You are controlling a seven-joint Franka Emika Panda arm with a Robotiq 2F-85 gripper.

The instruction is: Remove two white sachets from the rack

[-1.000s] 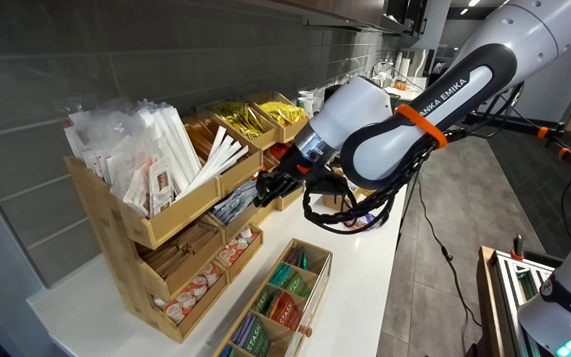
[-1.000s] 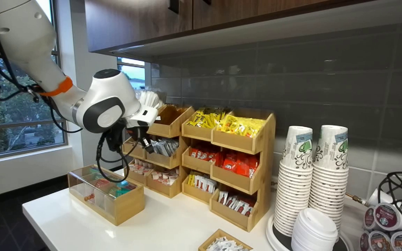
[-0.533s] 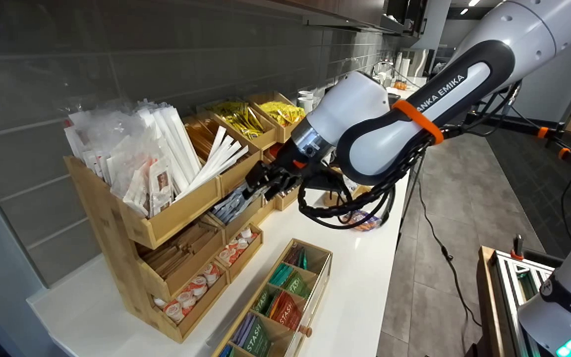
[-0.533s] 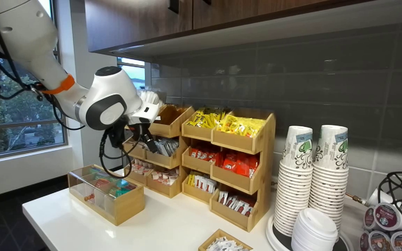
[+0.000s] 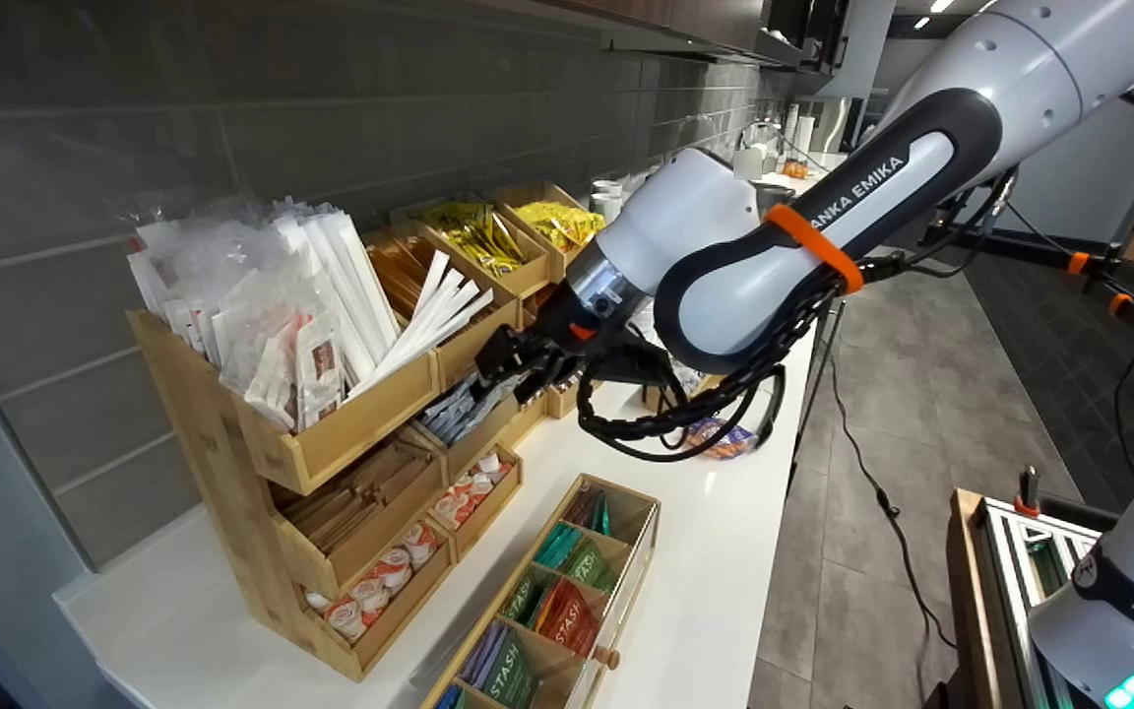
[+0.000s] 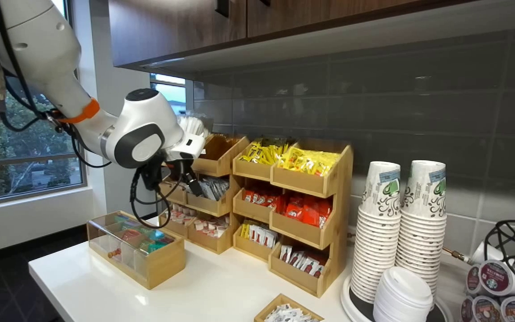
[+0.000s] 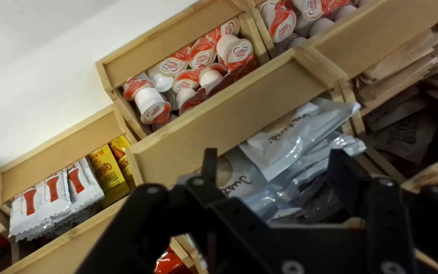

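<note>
Spread wide with nothing pinched, the pincer (image 7: pixel 276 169) hangs at the pale silvery packets (image 7: pixel 291 146) in the middle tier of the rack (image 5: pixel 218 453); whether it touches them I can't tell. I read the step in hand as positioning for a pick, though which of the two I can't say. Two white sachets (image 5: pixel 319 369) with faint reddish print sit in the top tier, at nine o'clock from the pincer in an exterior view, just beside the plastic-wrapped bundle (image 5: pixel 222 266). In the wrist view, red-printed packets (image 7: pixel 57 198) also lie at nine o'clock, a tier below the pincer. If the top pair is wanted, my next move calls for rising clear of the middle tier, swinging toward nine o'clock, and coming down astride one upper edge. Should the silvery ones be meant, I'd sink straight in and squeeze a single edge, since neighbours could easily come along.
</note>
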